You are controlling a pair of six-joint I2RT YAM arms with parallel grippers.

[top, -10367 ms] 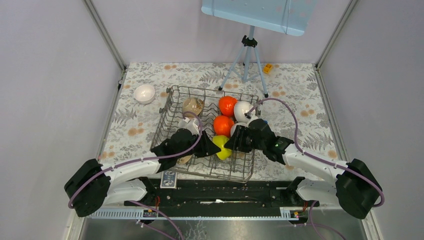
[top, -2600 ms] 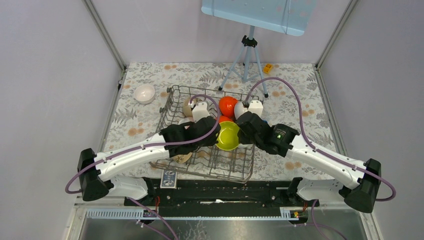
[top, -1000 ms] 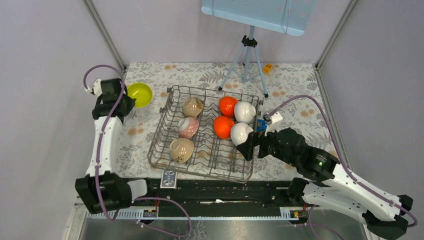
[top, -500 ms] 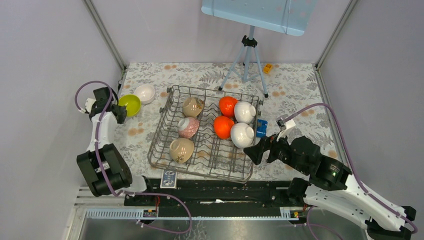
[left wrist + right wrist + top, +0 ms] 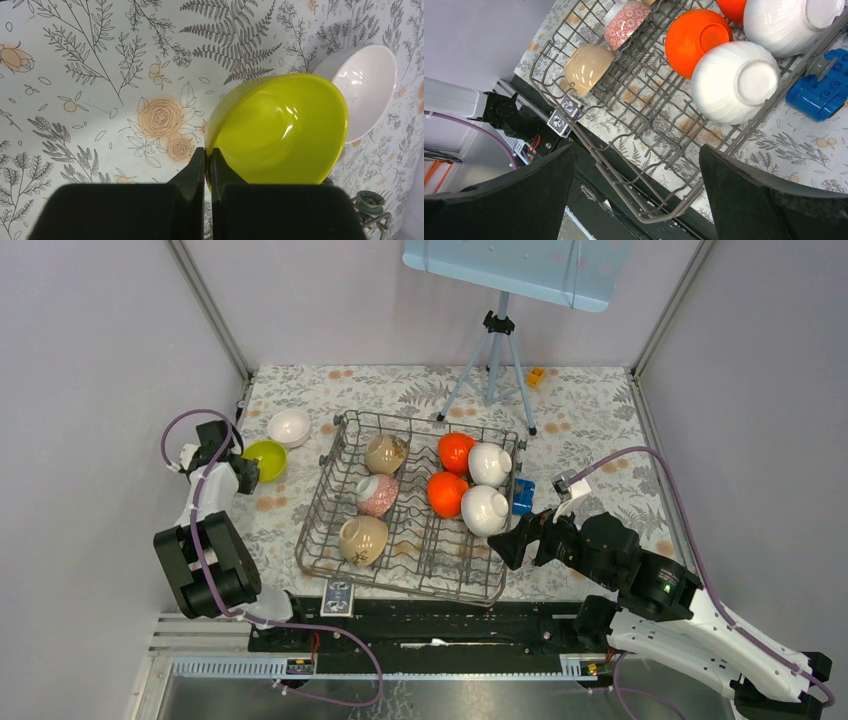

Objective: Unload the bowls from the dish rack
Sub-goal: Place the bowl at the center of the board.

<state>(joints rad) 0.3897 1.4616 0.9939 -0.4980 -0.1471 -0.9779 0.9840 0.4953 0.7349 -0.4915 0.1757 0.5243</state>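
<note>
**Left arm sets aside lime-yellow bowl as 7 wait in the rack.** The left gripper (image 5: 206,162) grips a lime-yellow bowl (image 5: 280,130) at the far left of the floral surface (image 5: 590,420), its jaws clenched on the bowl's thin near rim. The bowl's glossy inside shows to both the wrist and overhead cameras. Whether its base touches the surface cannot be told. Just beside it, toward the back, a plain white bowl (image 5: 289,426) sits upright on the surface, outside the dish rack (image 5: 430,540).

The rack holds 7 bowls, tipped on their sides among the tines. In the left half are:
- a far beige bowl (image 5: 385,453)
- a pink patterned bowl (image 5: 377,495)
- a near beige bowl (image 5: 362,538)

In the right half are:
- a far orange-red bowl (image 5: 456,451)
- a near orange-red bowl (image 5: 447,493)
- a far white ribbed bowl (image 5: 489,463)
- a near white ribbed bowl (image 5: 484,510)

The right gripper (image 5: 515,540) hangs at the rack's near right corner, jaws spread wide and grasping nothing, with the near white ribbed bowl closest to it. A blue block (image 5: 519,496) lies on the surface just beside the rack's right wall. A grey tripod (image 5: 490,355) stands at the back of the surface, with a small yellow block (image 5: 536,376) near 1 of its feet.
</note>
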